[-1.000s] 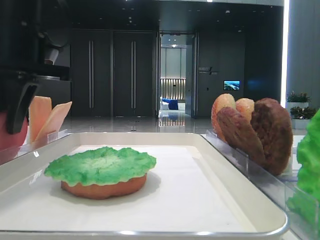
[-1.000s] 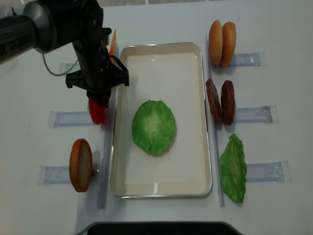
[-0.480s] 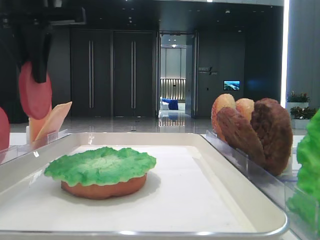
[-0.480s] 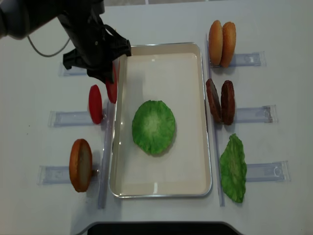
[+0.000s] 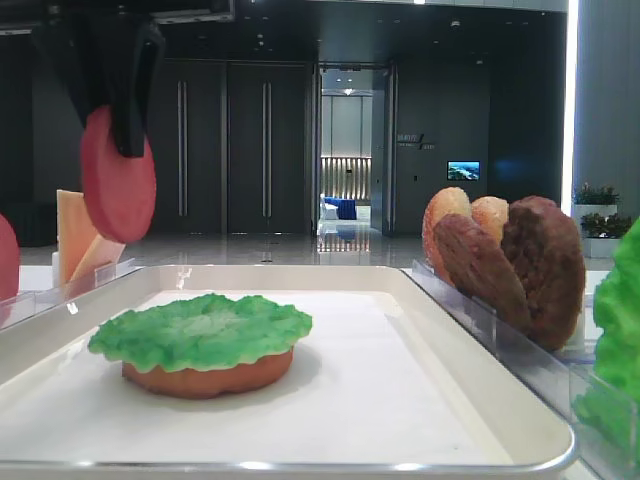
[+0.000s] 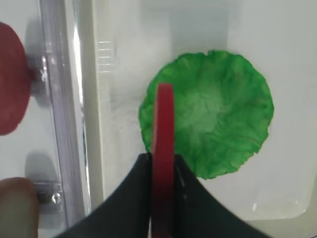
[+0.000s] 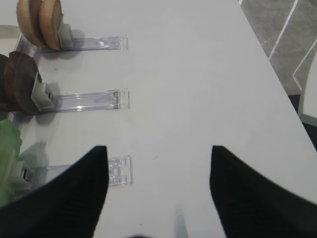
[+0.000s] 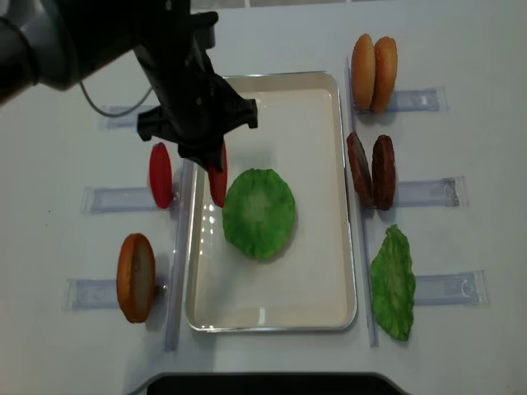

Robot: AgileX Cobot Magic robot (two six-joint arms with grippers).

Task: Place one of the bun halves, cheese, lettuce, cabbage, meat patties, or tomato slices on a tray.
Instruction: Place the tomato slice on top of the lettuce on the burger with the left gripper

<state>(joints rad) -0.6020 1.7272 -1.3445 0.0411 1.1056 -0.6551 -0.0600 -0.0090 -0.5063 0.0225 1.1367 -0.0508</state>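
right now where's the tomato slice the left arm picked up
In the overhead view the tomato slice hangs on edge in the left gripper, above the tray's left part, just left of the lettuce.

White tabletop [image 8: 272,33], carrying a cream tray [image 8: 346,189] at centre. Left of it, clear plastic holders [image 8: 111,199] with one upright tomato slice [image 8: 160,174] and, nearer, a bun half [image 8: 136,277]. On the right, more holders propping two bun halves [image 8: 374,72] far back, two meat patties [image 8: 371,171] midway, and a lettuce leaf [image 8: 394,283] nearest.
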